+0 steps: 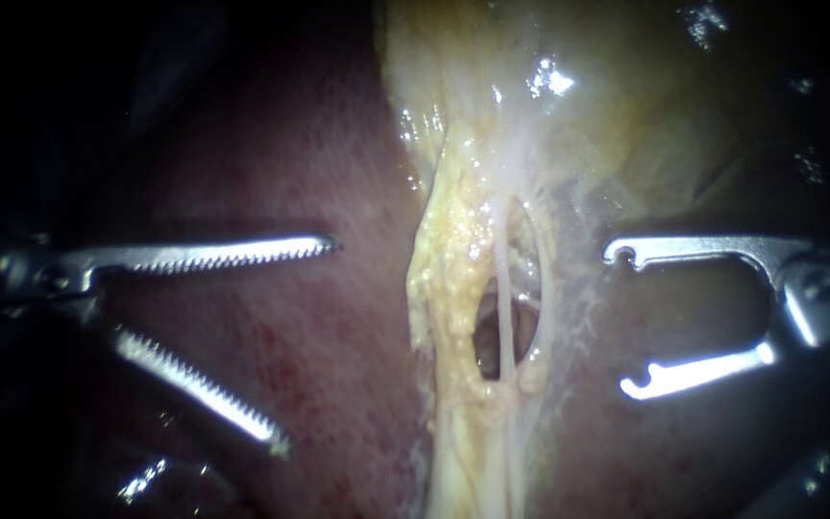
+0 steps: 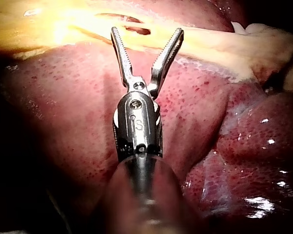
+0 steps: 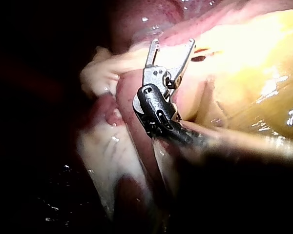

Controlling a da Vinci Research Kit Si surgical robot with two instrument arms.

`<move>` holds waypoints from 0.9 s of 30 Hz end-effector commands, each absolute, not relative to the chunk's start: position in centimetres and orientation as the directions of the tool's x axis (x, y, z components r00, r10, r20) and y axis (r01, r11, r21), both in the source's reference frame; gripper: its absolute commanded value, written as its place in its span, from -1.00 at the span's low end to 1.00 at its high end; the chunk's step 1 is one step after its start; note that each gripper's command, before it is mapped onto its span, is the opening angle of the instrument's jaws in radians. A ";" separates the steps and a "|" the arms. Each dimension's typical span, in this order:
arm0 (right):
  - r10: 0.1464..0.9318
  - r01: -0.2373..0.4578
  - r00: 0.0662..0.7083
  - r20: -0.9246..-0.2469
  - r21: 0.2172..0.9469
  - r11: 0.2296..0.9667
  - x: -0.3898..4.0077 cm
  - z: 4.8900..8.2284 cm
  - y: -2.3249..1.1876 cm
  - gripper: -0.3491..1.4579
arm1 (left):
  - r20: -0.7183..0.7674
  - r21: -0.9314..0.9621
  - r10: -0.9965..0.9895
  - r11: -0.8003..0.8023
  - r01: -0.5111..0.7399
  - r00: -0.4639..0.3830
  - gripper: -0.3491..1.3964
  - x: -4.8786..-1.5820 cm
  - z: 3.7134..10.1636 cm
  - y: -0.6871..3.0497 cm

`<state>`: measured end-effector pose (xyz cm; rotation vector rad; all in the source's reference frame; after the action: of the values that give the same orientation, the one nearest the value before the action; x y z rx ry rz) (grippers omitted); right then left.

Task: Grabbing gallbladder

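Endoscope view: the left instrument (image 1: pixel 307 345) and the right instrument (image 1: pixel 623 322) hung over the liver (image 1: pixel 271 173), jaws spread wide and gripping nothing, one on each side of a yellow band of tissue (image 1: pixel 449 288). The gallbladder (image 1: pixel 569 125), pale and glistening, lay untouched beyond them, narrowing toward a thin tube (image 1: pixel 506 317). Bare liver lay around both tips.
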<state>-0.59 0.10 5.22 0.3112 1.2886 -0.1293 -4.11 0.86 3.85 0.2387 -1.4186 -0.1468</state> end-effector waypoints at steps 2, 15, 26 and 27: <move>0.078 0.266 0.278 -0.957 0.155 0.951 -0.59 5.23 0.10 0.05 | 0.958 0.254 -0.245 0.967 -0.039 0.147 0.54 -4.09 3.80 0.89; 0.078 0.266 0.278 -0.957 0.155 0.951 -0.59 5.24 0.11 0.05 | 0.853 0.456 -0.483 0.874 0.168 0.199 0.29 -4.30 3.82 1.02; 0.084 0.264 0.280 -0.956 0.161 0.951 -0.59 5.24 0.11 0.05 | 0.776 0.541 -0.592 0.802 0.252 0.217 -0.13 -4.56 3.94 1.15; 0.084 0.264 0.280 -0.956 0.161 0.951 -0.59 5.24 0.11 0.05 | 0.772 0.545 -0.597 0.798 0.258 0.218 -0.15 -4.58 3.95 1.16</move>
<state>-0.59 0.11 5.24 0.3134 1.2873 -0.1241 -4.60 1.18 3.98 0.3329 -1.2092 -0.6210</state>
